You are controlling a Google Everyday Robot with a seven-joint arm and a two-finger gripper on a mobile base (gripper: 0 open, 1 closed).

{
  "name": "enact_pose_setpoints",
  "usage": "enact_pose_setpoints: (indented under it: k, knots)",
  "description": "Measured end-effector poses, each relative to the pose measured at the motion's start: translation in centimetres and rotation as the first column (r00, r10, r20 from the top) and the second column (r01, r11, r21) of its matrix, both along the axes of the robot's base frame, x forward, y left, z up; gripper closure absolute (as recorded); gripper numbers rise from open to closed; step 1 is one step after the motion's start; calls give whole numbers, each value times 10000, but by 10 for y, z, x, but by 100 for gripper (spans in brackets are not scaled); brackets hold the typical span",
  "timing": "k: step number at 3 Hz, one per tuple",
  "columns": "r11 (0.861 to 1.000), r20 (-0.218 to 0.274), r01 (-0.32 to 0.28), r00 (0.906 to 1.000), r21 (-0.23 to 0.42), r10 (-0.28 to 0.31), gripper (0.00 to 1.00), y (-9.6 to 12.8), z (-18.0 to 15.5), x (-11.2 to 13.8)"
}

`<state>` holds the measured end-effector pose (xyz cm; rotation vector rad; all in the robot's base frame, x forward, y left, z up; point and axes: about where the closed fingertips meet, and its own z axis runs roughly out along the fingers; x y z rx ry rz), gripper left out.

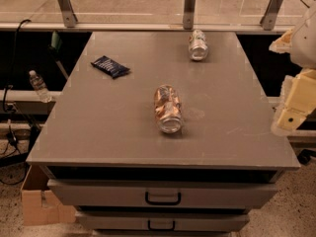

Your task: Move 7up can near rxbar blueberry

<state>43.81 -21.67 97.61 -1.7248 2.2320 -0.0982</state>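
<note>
The 7up can (198, 45) lies on its side near the far right edge of the grey table top (98, 122), its shiny end facing me. The rxbar blueberry (110, 66), a flat dark navy wrapper, lies at the far left of the table. The two are well apart. My gripper (291, 110) is at the right edge of the view, a cream-coloured body hanging beside the table's right edge, away from both objects and holding nothing I can see.
A larger orange-pink can (168, 108) lies on its side in the middle of the table. Drawers with black handles (163, 198) are below the front edge. A water bottle (38, 85) and a cardboard box (42, 201) are off the table's left side.
</note>
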Motion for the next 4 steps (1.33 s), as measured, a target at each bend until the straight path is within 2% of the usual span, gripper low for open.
enact_pose_setpoints:
  k: [1,2,3,4]
  knots:
    - [10000,2,0,10000,0,0,0,0,0,0]
    - [9976,284,166,9994,676,-186,0,3,-7,31]
    - [9851,828,468,9947,1653,-612,0,9,-19,101]
    - [9634,1387,752,9838,2573,-1139,0,13,-27,172]
